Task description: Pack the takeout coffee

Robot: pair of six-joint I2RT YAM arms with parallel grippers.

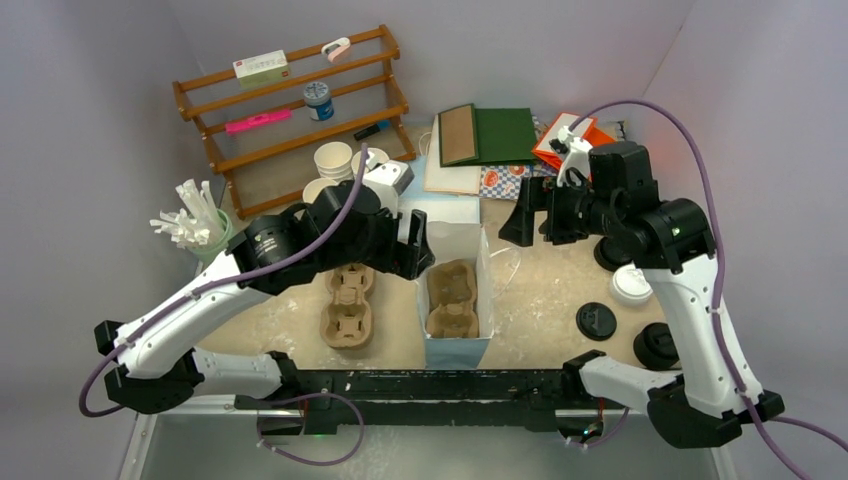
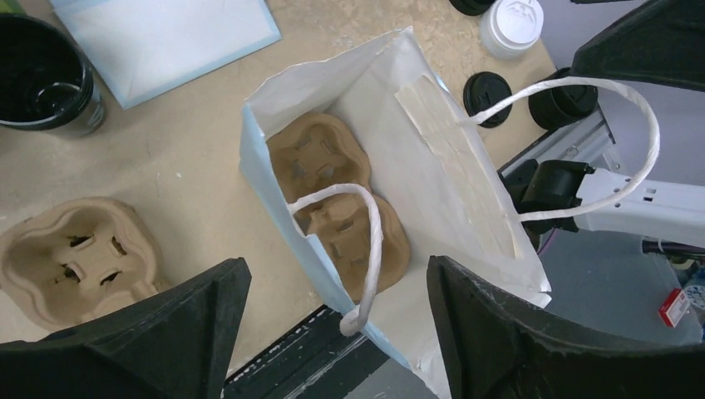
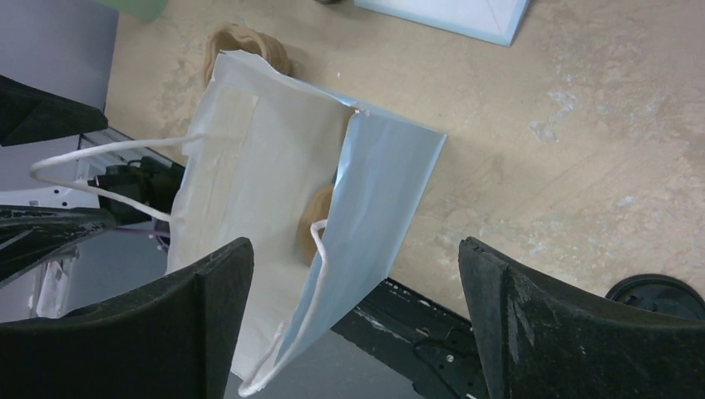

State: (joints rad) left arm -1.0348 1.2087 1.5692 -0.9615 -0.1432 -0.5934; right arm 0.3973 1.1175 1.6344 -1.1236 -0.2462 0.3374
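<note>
- My left claw [image 2: 337,270] hangs spread wide above the open paper bag [image 2: 465,191], pinching nothing.
- My right claw [image 3: 353,249] is spread just as wide on the bag's far side, also with nothing in it.
- Below the left claw, a pulp carrier [image 2: 332,191] lies in the bag's bottom; a second carrier [image 2: 79,258] sits on the worktop [image 2: 191,150] to that claw's outer side.
- A stack of white lids stands outside the bag, right of my right claw and back toward its base, near a black lid [image 1: 597,321].

Bright, even overhead light, soft shadows on the table [image 1: 545,290] — wrist views sharp centrally, stretched toward edges.
</note>
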